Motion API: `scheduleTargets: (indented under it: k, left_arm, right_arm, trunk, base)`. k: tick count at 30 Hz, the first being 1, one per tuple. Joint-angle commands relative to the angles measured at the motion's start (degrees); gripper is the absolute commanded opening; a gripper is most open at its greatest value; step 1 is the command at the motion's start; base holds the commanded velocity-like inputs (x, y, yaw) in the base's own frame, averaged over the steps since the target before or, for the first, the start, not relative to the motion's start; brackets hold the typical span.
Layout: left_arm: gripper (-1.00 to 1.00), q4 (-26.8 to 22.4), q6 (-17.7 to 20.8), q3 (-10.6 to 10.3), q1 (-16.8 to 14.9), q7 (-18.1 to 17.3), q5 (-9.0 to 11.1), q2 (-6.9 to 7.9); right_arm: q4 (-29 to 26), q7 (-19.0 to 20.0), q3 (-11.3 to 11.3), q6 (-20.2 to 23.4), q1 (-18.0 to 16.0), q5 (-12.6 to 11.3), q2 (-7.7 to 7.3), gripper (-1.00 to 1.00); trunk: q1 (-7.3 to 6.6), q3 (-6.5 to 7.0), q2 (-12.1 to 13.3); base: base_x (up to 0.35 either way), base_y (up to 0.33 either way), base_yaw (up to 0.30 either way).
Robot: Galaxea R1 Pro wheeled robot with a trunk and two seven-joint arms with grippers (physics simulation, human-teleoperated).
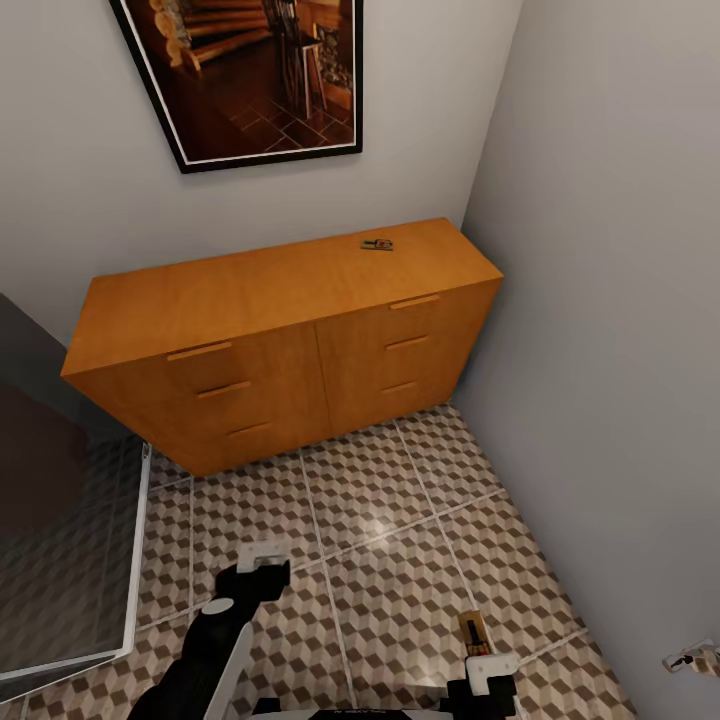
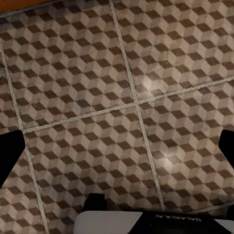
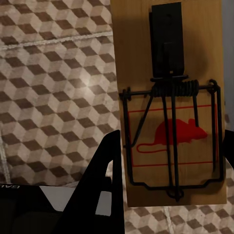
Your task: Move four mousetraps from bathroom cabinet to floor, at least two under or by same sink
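Cabinet (image 1: pixel 280 300) top: one mousetrap (image 1: pixel 377 244) (drawers shut)

The cabinet (image 1: pixel 280 340) stands at twelve o'clock against the back wall, its right end in the corner. One mousetrap (image 1: pixel 377 244) lies on its top toward one o'clock. The bathroom floor (image 1: pixel 380 540) spreads before it. At five o'clock the right gripper (image 1: pixel 478 650) holds a second mousetrap (image 3: pixel 170 102) above the tiles.
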Motion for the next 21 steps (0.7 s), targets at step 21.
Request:
scheduleTargets:
  k: [21]
  left_arm:
    - [1.00,-5.04,0.64,-1.17,-0.04,0.18,0.01,2.05]
  right_arm:
    - [-0.09,-0.28,0.53,-0.07,-0.02,-0.30,0.36,-1.00]
  trunk:
    - [0.03,-0.08,-0.09]
  base:
    - [0.000,0.000,0.000]
